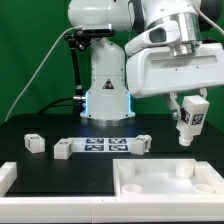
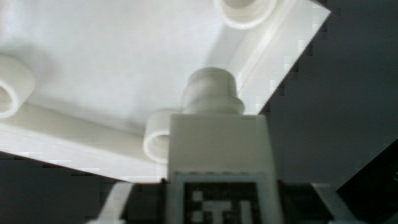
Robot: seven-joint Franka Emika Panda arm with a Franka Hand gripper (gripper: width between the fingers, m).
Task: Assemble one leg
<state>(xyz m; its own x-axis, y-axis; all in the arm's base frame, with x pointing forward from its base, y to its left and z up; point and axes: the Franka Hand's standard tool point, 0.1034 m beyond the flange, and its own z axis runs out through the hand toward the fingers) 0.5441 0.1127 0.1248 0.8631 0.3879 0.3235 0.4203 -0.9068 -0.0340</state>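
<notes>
My gripper [image 1: 190, 112] is shut on a leg [image 1: 189, 122], a small white block with a black-and-white tag on its face. It holds the leg upright in the air above the far right part of the white tray-like tabletop piece [image 1: 160, 181]. In the wrist view the held leg [image 2: 217, 140] points its rounded peg end toward the tabletop piece [image 2: 107, 70], near a round corner socket [image 2: 247, 9]. Three more legs lie on the black table: one [image 1: 34, 144], one [image 1: 66, 149] and one [image 1: 137, 145].
The marker board [image 1: 105, 144] lies flat on the table between the loose legs. A white bar [image 1: 5, 176] lies at the exterior view's left edge. The robot base [image 1: 105, 90] stands behind.
</notes>
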